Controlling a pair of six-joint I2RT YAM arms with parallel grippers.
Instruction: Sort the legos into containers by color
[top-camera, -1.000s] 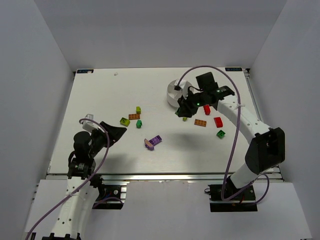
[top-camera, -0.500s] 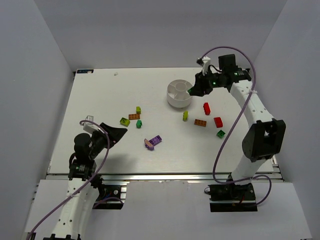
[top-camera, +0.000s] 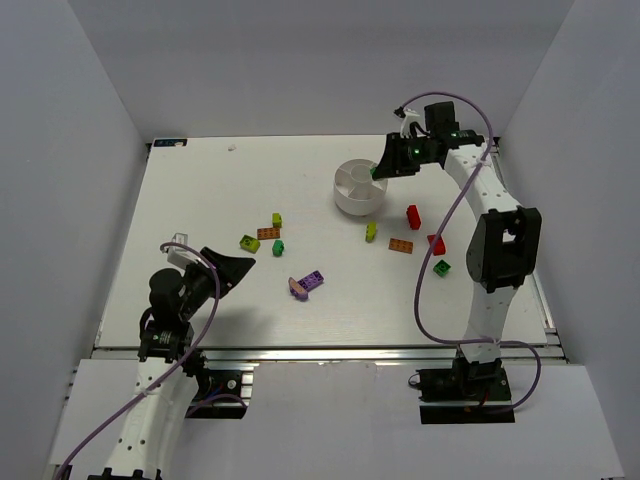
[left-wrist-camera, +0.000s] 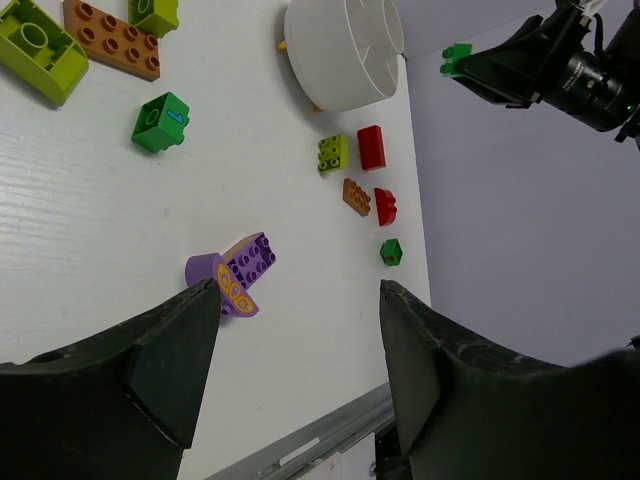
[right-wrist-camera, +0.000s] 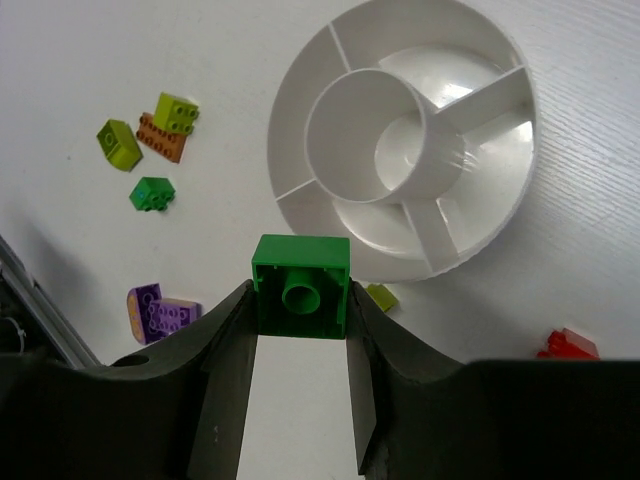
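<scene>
Green brick (right-wrist-camera: 300, 285) clamped between right fingers (right-wrist-camera: 225, 385), aloft near dish (right-wrist-camera: 495, 165) rim

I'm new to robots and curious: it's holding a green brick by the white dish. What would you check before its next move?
1. Grip: ok. The green brick sits squarely between the fingers of the right gripper.
2. Target ready: ok. The dish stands upright, and the compartments in view are empty.
3. Brick over one compartment: cannot tell. In the wrist view it lines up with the dish's near rim, not clearly with a wedge.
4. Height above the dish: cannot tell from these views.
5. Other arm clear: ok. The left gripper is open, near the purple brick, far from the dish.
</scene>
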